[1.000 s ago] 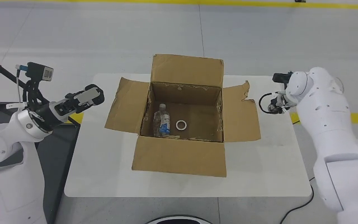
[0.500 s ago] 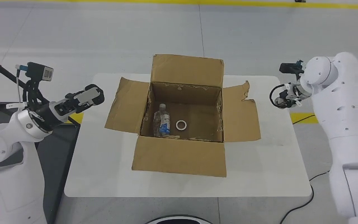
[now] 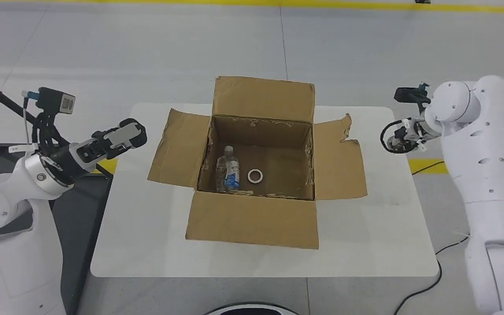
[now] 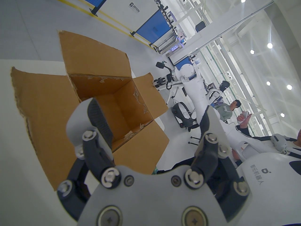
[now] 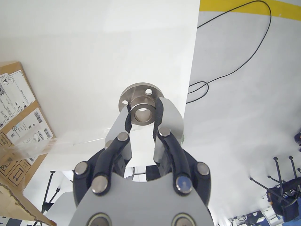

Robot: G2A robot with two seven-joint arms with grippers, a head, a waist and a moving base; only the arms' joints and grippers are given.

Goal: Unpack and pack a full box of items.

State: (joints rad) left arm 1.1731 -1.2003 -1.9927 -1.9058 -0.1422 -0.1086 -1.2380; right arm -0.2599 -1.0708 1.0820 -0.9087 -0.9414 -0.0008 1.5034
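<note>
Metal flange (image 5: pixel 140 102) pinched by right claw (image 5: pixel 143 112); left claw (image 4: pixel 150 114) spread; box (image 5: pixel 21 123) flap labelled.

The open-topped brown cardboard box (image 3: pixel 285 178) admits entry from above; its four spread flaps (image 3: pixel 339 165) obstruct the surrounding white table (image 3: pixel 142 228).

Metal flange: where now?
The metal flange is clamped in the right pincer, over the table near its right edge, right of the cardboard box.

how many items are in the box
2: a water bottle lies on the box floor near its left wall; a tape roll sits beside it, mid-floor. The near wall may hide others.
</note>
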